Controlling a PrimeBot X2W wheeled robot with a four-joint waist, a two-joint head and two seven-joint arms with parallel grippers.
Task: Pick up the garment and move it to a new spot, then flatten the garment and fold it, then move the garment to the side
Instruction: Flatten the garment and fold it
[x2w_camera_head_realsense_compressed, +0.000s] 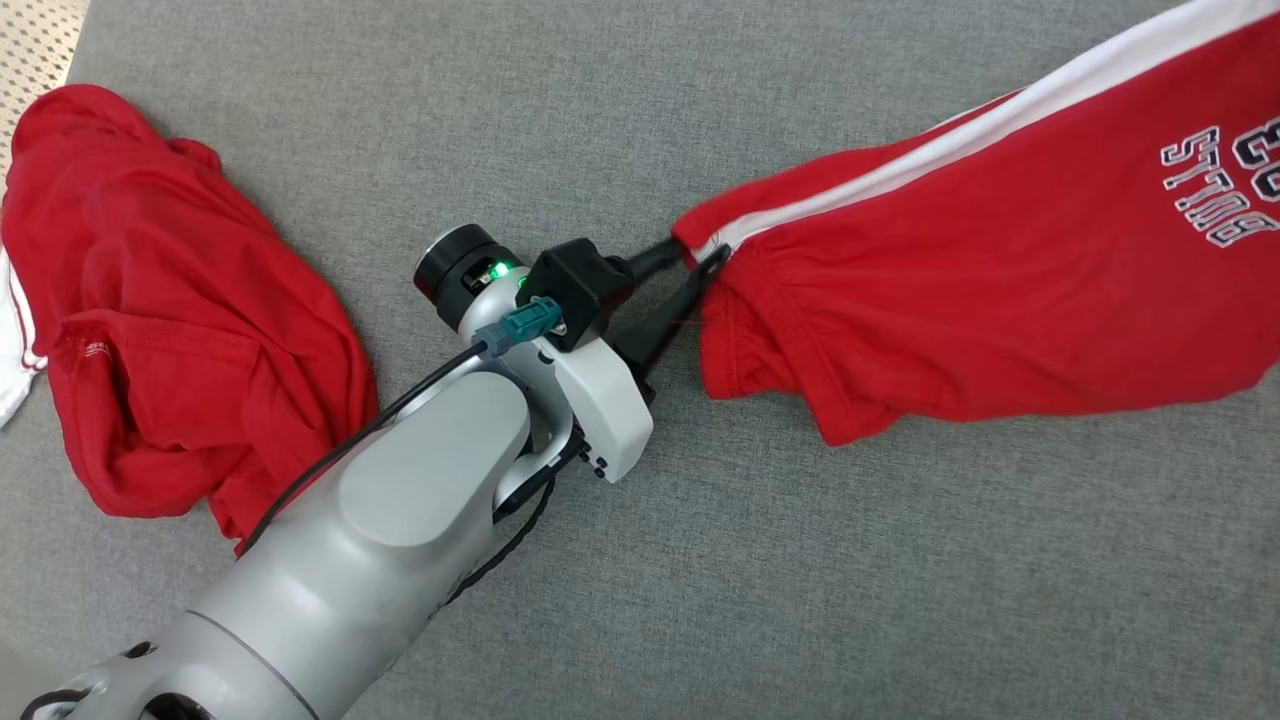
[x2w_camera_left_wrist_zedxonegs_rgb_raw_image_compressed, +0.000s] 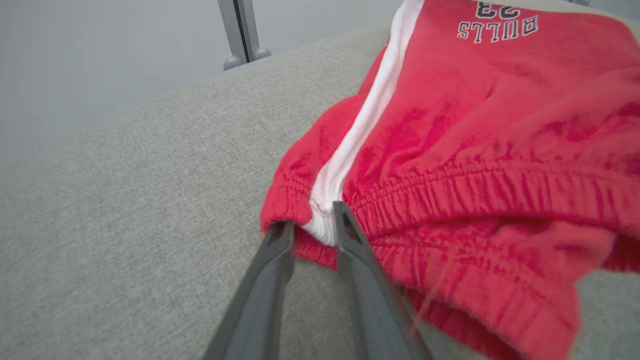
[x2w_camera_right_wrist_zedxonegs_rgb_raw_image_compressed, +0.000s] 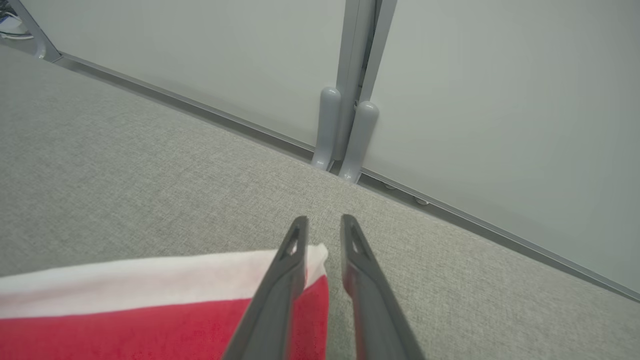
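While the red shorts (x2w_camera_head_realsense_compressed: 1000, 280) lie on the right of the grey cloth surface (x2w_camera_head_realsense_compressed: 700, 100), the left gripper (x2w_camera_head_realsense_compressed: 700, 265) sits at their waistband corner. Its fingers stand slightly apart, with that corner between the tips. The right gripper (x2w_camera_right_wrist_zedxonegs_rgb_raw_image_compressed: 324, 225) is only slightly open over the surface and holds nothing; one finger crosses the shorts' white-edged corner. A crumpled red garment (x2w_camera_head_realsense_compressed: 150, 300) lies well apart on the left.
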